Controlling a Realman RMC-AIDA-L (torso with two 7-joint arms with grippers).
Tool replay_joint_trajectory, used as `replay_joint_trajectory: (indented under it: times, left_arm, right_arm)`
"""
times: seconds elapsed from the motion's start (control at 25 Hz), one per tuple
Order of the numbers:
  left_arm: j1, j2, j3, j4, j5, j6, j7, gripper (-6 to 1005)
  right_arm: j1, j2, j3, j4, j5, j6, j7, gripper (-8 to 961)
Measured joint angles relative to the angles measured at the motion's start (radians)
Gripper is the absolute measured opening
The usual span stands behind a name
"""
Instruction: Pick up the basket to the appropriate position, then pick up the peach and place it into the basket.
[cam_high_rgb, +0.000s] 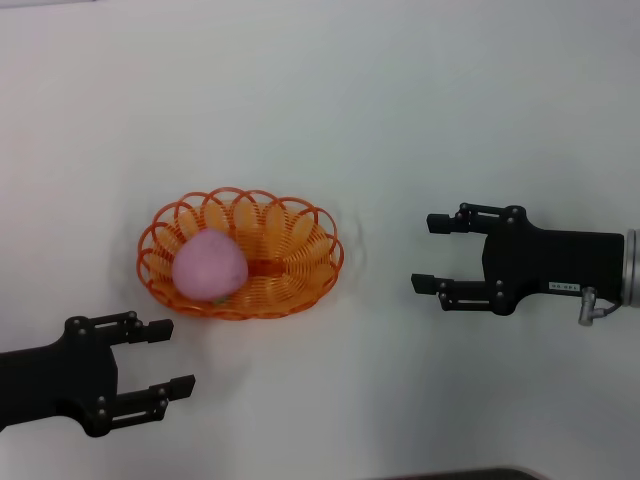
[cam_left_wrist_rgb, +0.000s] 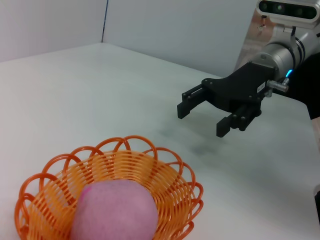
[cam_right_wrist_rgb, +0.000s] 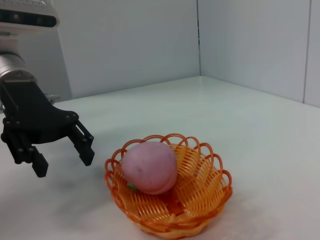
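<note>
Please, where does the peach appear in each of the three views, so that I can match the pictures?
Head view: the peach lies in the left half of the basket, near the left gripper.
Left wrist view: peach at the bottom edge, inside the basket; the right gripper is beyond.
Right wrist view: peach low centre, in the basket.
Shared landmark: the orange basket.
</note>
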Motion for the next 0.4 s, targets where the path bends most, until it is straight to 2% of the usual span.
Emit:
replay_joint_trajectory:
  times: [0.4]
  left_arm:
    - [-0.002,0.000,0.000,0.003,0.000,-0.004,0.000,674]
  right_arm:
    - [0.000,-0.002,-0.001,0.009,-0.002,0.011,-0.004,796]
